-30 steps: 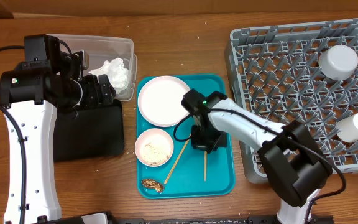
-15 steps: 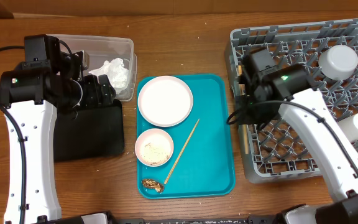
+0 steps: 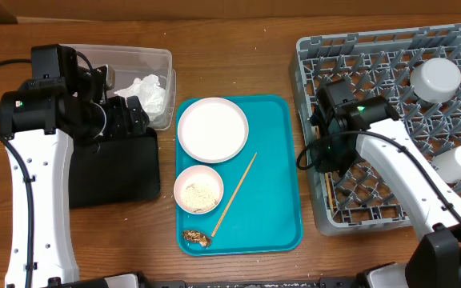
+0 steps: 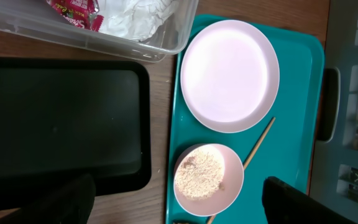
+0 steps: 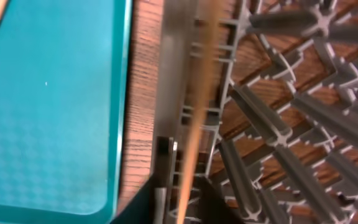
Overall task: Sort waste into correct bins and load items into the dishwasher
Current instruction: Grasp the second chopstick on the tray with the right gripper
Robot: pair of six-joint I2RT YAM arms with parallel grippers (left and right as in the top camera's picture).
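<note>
Chopstick one (image 5: 194, 118): a blurry streak in my right wrist view, running along the left wall of the dish rack (image 3: 374, 38), inside it as far as I can tell. Overhead only gives me a thin wooden sliver at that edge.
Right gripper (image 5: 178, 210): parked over the rack's left edge. The chopstick passes between the dark finger shapes at the bottom of the wrist view, but honestly I can't tell whether they're pinching it or clear of it.
Left gripper (image 4: 178, 183): spread wide with nothing in it, hanging above the gap between the black tray (image 3: 118, 172) and the teal tray (image 3: 278, 160).
Chopstick two (image 3: 234, 194): lying diagonally on the teal tray, just beside the small bowl.
Small bowl (image 3: 198, 189): on the teal tray, rice grains inside.
Plate (image 3: 212, 129): round, white, at the teal tray's far end, looks bare.
Food scrap (image 3: 195, 237): brown bit at the tray's near left corner, by the chopstick's lower tip.
Clear tub (image 3: 146, 54): on the table (image 3: 238, 48) behind the black tray, holding crumpled tissue (image 3: 146, 90) and a red wrapper (image 4: 73, 7).
White cup (image 3: 435, 78): in the rack's far right area.
Second white cup (image 3: 457, 162): lying tilted near the rack's right wall.
</note>
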